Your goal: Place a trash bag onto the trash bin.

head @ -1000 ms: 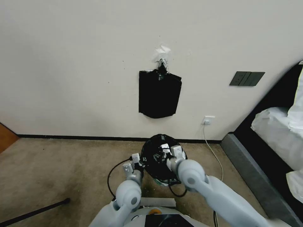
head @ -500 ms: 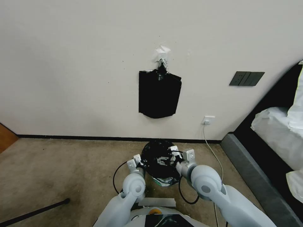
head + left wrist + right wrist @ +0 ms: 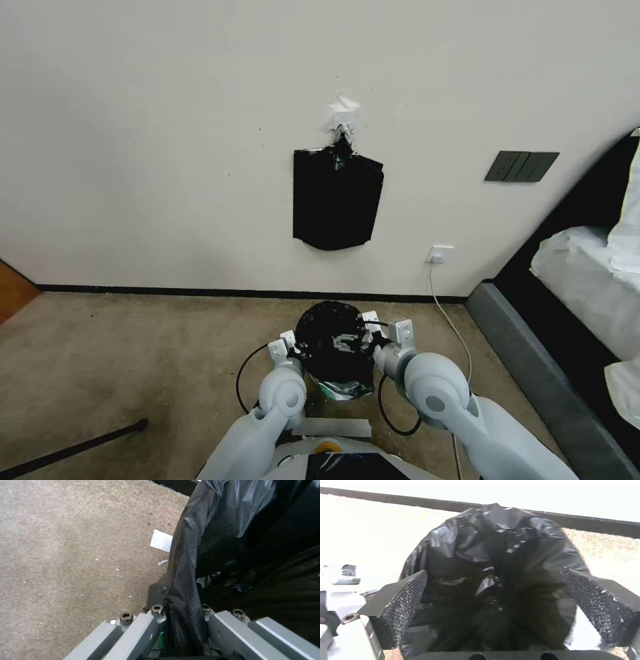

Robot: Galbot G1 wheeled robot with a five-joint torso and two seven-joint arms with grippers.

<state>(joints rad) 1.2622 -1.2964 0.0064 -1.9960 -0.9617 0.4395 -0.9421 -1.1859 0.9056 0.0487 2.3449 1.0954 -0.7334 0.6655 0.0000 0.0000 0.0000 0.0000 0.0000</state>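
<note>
Black trash bag draped over the trash bin on carpet at 12 o'clock, directly ahead, near the wall. Left gripper at the bag's 9 o'clock edge, clenched on the plastic. Right gripper at 3 o'clock, released, pads spread wide above the bag's mouth.

Found no readable text, label, brand, number or sign anywhere: not on wall, floor, or any other surface seen from head or wrists.
</note>
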